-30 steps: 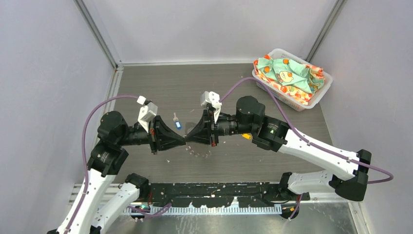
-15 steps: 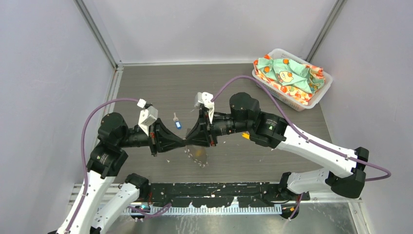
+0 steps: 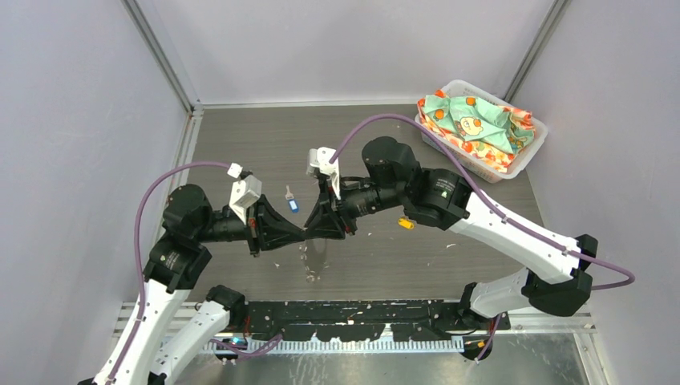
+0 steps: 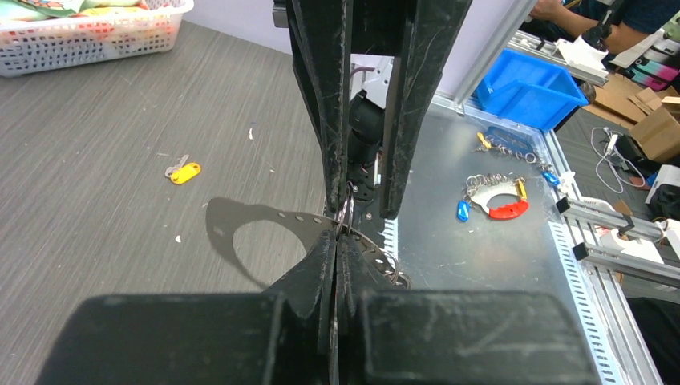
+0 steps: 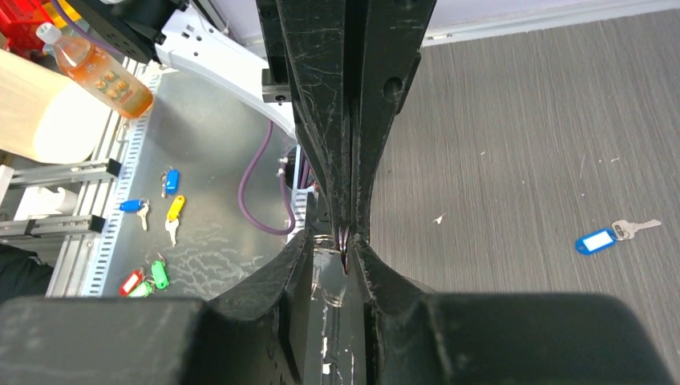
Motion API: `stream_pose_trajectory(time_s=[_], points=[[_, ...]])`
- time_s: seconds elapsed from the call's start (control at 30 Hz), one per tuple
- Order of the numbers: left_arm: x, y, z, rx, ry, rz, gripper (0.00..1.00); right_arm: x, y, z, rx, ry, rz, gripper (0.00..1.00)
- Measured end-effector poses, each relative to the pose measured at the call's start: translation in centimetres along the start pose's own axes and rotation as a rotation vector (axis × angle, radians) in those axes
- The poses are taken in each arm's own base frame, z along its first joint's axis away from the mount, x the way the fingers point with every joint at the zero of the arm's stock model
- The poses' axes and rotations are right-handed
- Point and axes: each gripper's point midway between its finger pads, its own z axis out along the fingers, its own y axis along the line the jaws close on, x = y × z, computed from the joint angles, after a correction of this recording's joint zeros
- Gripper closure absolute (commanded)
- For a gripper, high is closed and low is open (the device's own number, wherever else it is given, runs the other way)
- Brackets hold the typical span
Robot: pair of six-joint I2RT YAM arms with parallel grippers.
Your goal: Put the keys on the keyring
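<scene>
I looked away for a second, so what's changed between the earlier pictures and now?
The right gripper has eased open around the keyring, and its arm swung left. The keyring now hangs edge-on from the shut left gripper. The blue key, yellow key and basket stayed put.

Robotics lab, test cell. Two robot arms [image 3: 172, 249] are bolted to a wood-grain table [image 3: 265, 136]. The table is boxed in by plain grey walls [image 3: 72, 120] on aluminium posts [image 3: 160, 56]. A purple cable [image 3: 172, 171] loops off each wrist. A steel plate [image 4: 497, 265] lies at the near edge, with loose tagged keys [image 5: 172, 210] scattered on it. Beyond the cell: blue parts bin [image 4: 533, 88], cardboard boxes [image 4: 659, 132], slotted aluminium rails [image 4: 609, 241], stray wires, and a bottle [image 5: 96, 68] of orange drink.
</scene>
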Motion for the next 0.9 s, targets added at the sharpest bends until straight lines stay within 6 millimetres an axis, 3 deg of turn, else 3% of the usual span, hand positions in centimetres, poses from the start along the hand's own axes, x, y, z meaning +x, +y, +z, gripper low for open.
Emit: stream_pose_trajectory(time_s=[0.4, 0.57, 0.73, 0.9], points=[[0.8, 0.2, 0.2, 0.020, 0.031, -0.041, 0.99, 1.1, -0.8, -0.2, 0.025, 0.123, -0.021, 0.84], [1.0, 0.1, 0.2, 0.028, 0.040, -0.049, 0.99, 1.3, -1.2, 0.0, 0.029, 0.149, -0.033, 0.99], [1.2, 0.1, 0.2, 0.026, 0.046, -0.055, 0.99, 1.5, -1.2, 0.0, 0.026, 0.163, -0.045, 0.99], [1.2, 0.1, 0.2, 0.027, 0.046, -0.062, 0.76, 1.5, -1.4, 0.1, 0.036, 0.136, -0.059, 0.99]])
